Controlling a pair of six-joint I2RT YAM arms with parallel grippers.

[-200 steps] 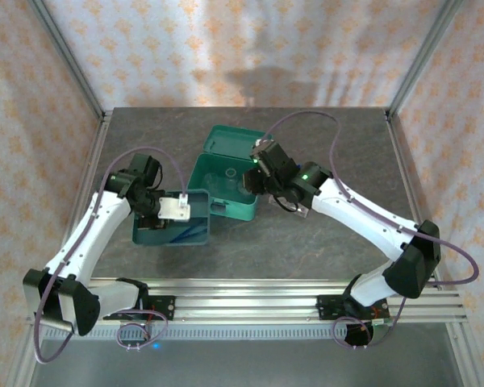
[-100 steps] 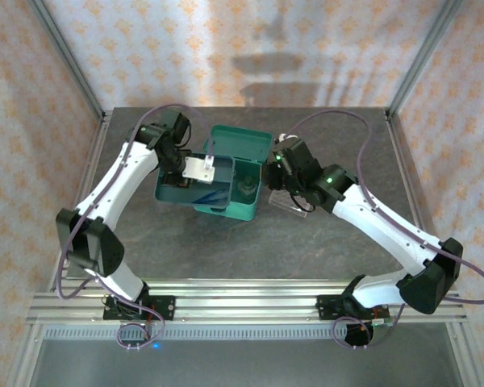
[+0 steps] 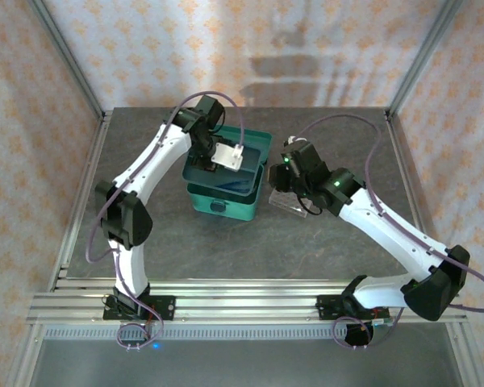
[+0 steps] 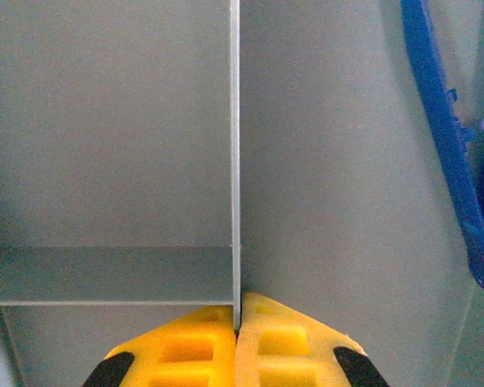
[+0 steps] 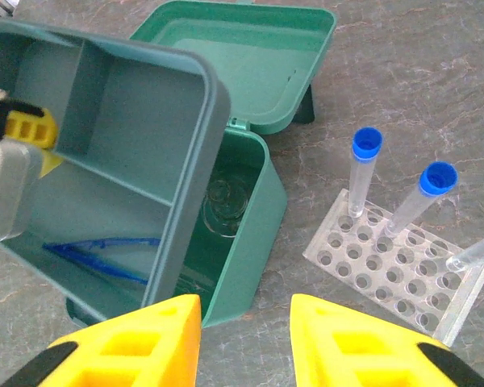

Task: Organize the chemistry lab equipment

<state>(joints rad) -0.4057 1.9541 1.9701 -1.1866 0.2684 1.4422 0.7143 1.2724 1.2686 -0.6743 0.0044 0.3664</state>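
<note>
Place: a robot test booth is housing chemistry props.
Walls: patterned fabric (image 3: 306, 40) is hanging between aluminium posts (image 3: 67, 55).
Surface: a grey stone-look table (image 3: 306, 242) is lying inside.
Mount: an aluminium rail (image 3: 242, 302) is carrying two white robot arms (image 3: 379, 226).
Props: blue-capped test tubes (image 5: 360, 181) are standing in a clear rack (image 5: 387, 262).

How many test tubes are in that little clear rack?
3. A left tube and middle tube, blue-capped, stand in the rack; a right tube leans at its edge, top cut off. More may be hidden.
</note>
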